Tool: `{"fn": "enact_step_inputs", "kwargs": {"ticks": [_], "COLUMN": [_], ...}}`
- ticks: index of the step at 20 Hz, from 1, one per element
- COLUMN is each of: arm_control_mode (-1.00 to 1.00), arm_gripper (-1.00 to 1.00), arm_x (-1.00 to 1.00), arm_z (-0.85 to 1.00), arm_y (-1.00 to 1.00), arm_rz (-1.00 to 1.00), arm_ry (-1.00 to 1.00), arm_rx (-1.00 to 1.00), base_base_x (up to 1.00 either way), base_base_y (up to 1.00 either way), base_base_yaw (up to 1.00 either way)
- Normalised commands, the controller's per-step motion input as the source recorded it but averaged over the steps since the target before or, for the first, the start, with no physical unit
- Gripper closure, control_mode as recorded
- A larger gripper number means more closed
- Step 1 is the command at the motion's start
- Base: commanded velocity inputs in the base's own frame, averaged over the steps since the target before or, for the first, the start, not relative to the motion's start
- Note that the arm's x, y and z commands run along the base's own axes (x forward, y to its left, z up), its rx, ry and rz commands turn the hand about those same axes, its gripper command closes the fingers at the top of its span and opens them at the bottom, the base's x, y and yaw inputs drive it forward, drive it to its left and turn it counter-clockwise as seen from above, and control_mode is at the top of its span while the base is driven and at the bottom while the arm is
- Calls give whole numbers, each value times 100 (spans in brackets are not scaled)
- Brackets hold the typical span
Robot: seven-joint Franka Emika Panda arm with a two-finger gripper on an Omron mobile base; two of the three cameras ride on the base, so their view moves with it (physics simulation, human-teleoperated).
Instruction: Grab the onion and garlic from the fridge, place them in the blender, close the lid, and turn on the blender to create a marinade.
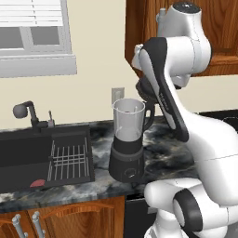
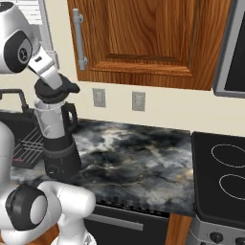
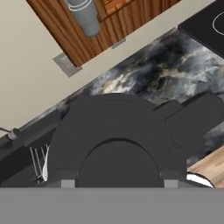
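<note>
Since the jar of the blender stands uncovered at its rim in the left base view, on the marbled tabletop beside the sink, closing it looks like the step in hand; in the right base view the end effector holds the black lid just above and right of the jar's mouth, tilted, so level it first; in the hand view the lid's dome sits gripped between the parted fingertips; shift it left over the jar's mouth, lower, then release.
</note>
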Motion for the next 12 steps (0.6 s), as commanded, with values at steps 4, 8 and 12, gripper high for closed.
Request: {"fn": "enact_step_inputs", "kwargs": {"ticks": [4, 8, 12], "arm_control_mode": [-100, -100, -100], "arm_gripper": [100, 100, 100], "arm_x": [7, 10, 6], "arm_z": [-14, -1, 0], "arm_y": [26, 32, 26], "arm_rz": [-5, -11, -10], "arm_ry": [1, 7, 13], "arm_rx": [1, 10, 14], "base_base_x": [0, 0, 0], "base_base_y": [0, 0, 0], "base_base_yaw": [0, 0, 0]}}
